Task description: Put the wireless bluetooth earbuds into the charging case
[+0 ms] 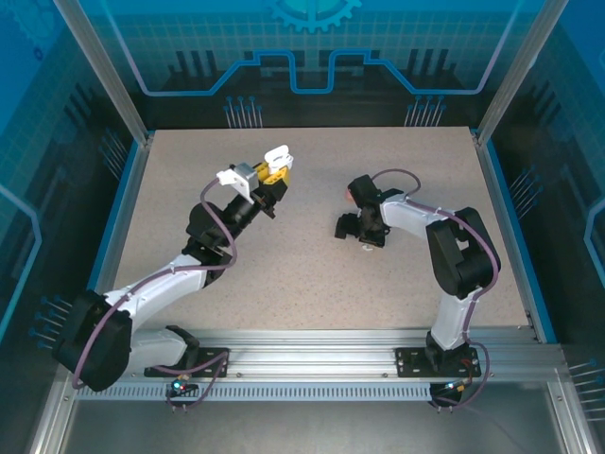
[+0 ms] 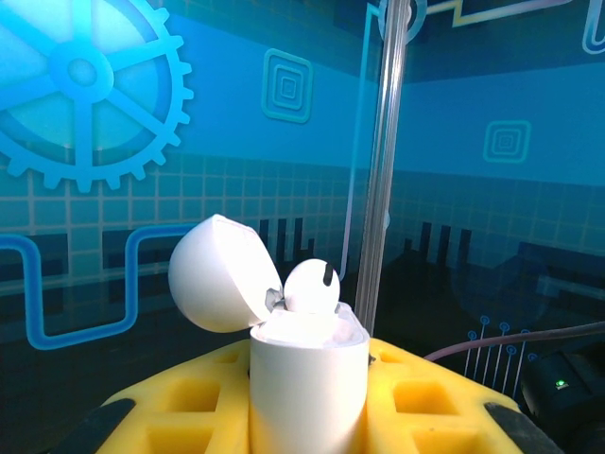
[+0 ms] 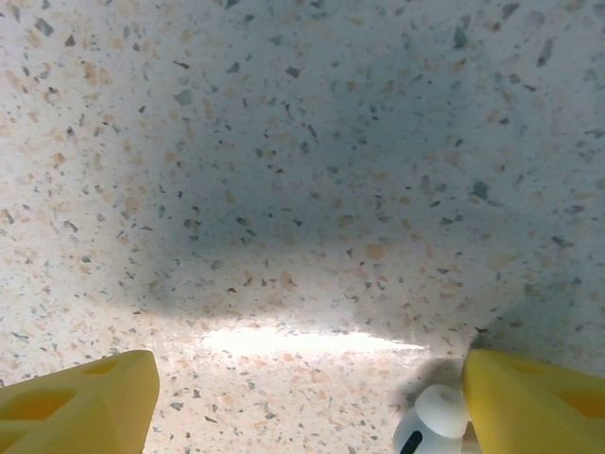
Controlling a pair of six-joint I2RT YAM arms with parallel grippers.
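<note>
Tabletop of speckled beige laminate spreads beneath the right gripper, whose yellow jaws are splayed wide with nothing between them. The left gripper is clenched on the glossy white plastic charging case, which stands upright with its lid hinged back and one seated white earbud poking up. A loose white stemmed plastic earbud lies against one jaw. Closing from this offset would probably shove or flick it away. Its rounded head points up-frame, with the stem and long axis running back toward the wrist.

Speckled table, blue, seemingly glazed walls
</note>
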